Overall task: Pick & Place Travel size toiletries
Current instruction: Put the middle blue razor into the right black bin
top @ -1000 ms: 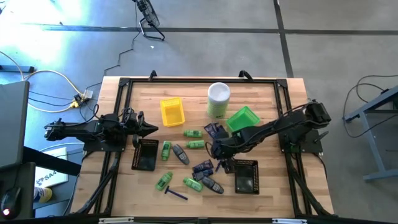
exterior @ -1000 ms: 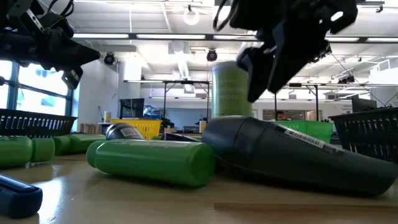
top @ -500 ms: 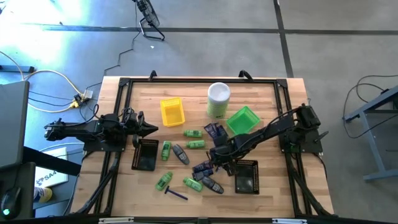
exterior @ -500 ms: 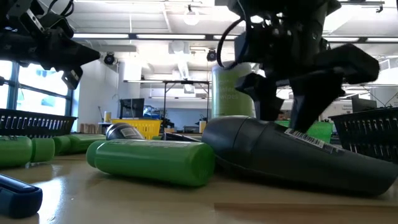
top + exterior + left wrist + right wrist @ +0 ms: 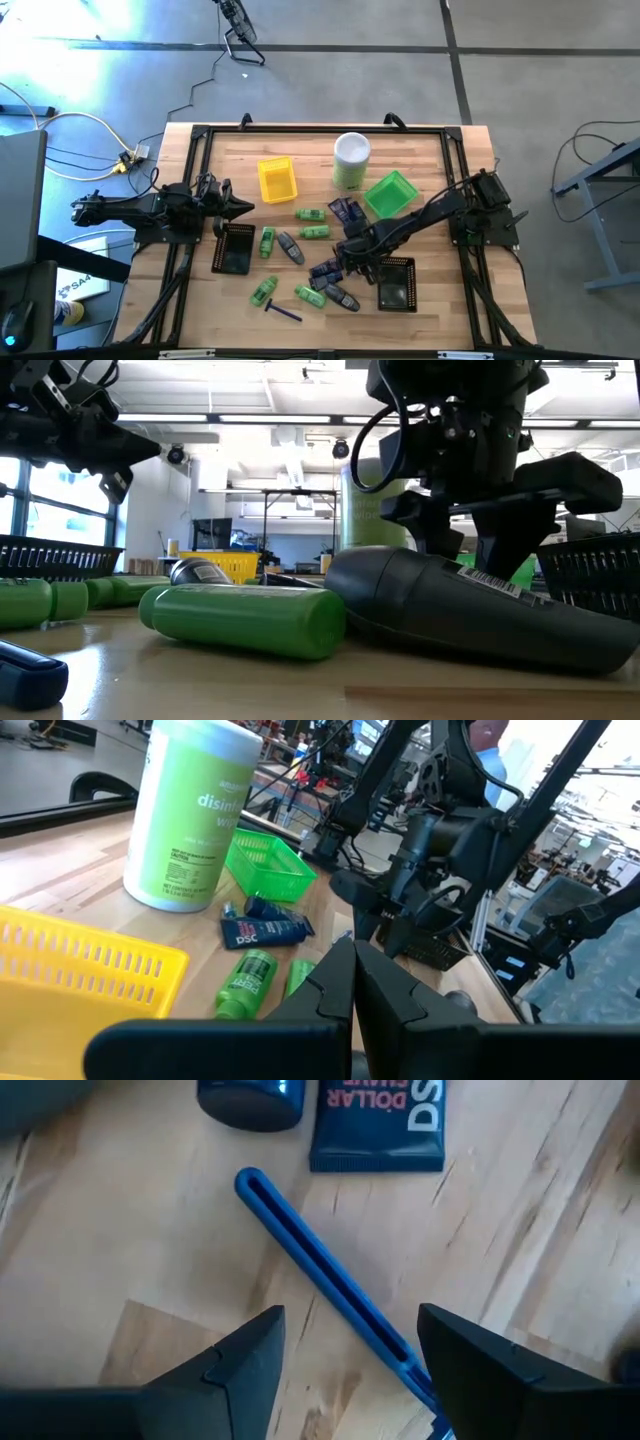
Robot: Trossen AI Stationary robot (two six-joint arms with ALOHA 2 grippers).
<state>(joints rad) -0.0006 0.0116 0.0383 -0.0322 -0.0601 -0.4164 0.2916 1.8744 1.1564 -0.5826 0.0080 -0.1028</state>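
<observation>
Finger-length toiletries lie scattered on the table's middle: green bottles [image 5: 316, 232] [image 5: 250, 620], grey oval pieces [image 5: 290, 247] [image 5: 450, 610], navy packets [image 5: 345, 210] [image 5: 380, 1120] and a purple razor [image 5: 283, 311]. My right gripper [image 5: 350, 258] [image 5: 350, 1320] is open and low over the table. Its fingers stand on either side of a thin blue razor handle [image 5: 320, 1270] that lies flat on the wood. Whether a finger touches the handle, I cannot tell. My left gripper [image 5: 240, 208] [image 5: 352, 960] is shut, held above the table's left side and holding nothing.
A yellow tray [image 5: 277, 180], a green tray [image 5: 390, 192] and the tall pale-green canister [image 5: 351, 160] stand toward the far edge. Two black mesh trays [image 5: 233, 248] [image 5: 396, 283] flank the toiletries. Bare wood shows along the near edge and at the far left.
My right gripper has moved toward the near edge and come down among the toiletries, ending low over the table behind the grey oval piece. It stays open. No toiletry has moved.
</observation>
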